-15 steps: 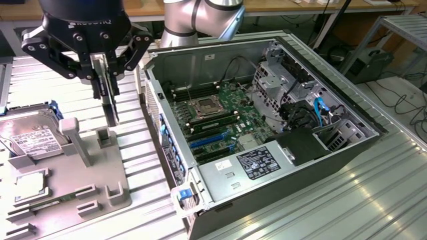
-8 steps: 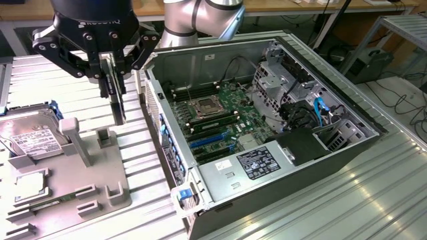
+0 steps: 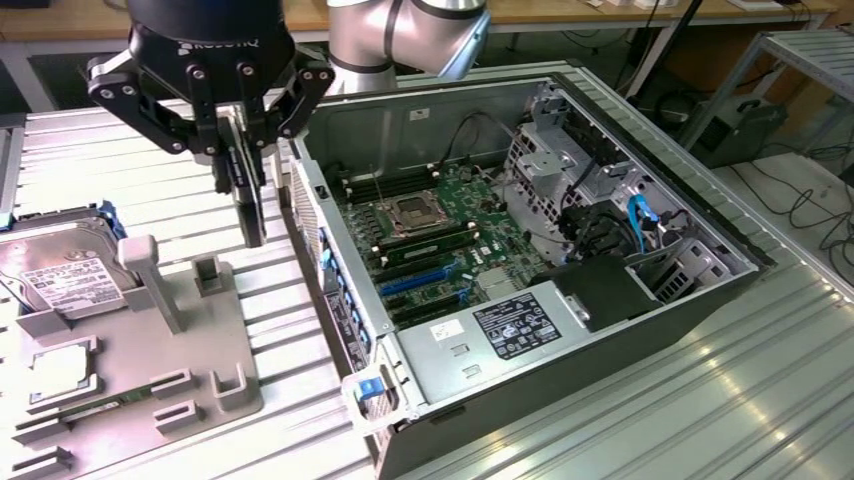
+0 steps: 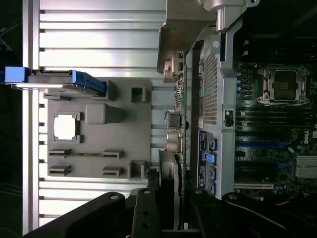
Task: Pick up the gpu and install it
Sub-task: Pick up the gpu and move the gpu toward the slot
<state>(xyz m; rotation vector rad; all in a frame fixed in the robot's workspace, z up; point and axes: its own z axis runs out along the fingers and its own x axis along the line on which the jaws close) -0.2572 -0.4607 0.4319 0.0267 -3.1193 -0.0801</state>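
My gripper (image 3: 247,140) hangs above the metal table, just off the open computer case (image 3: 534,250) on the exterior view's left, and is shut on the gpu (image 3: 251,205). The card is thin and dark and hangs on edge below the fingers, over the gap between the grey fixture and the case wall. In the wrist view the gpu (image 4: 174,124) runs edge-on away from the gripper (image 4: 171,210), alongside the case's perforated rear wall. The motherboard's blue expansion slots (image 3: 420,285) lie inside the case, apart from the card.
A grey parts fixture (image 3: 174,360) lies on the exterior view's left, holding a silver hard drive (image 3: 60,275) with a white label, a square chip (image 4: 67,126) and a memory stick (image 4: 84,152). Inside the case are a CPU socket (image 3: 407,212), drive cages (image 3: 574,170) and a power supply (image 3: 514,325).
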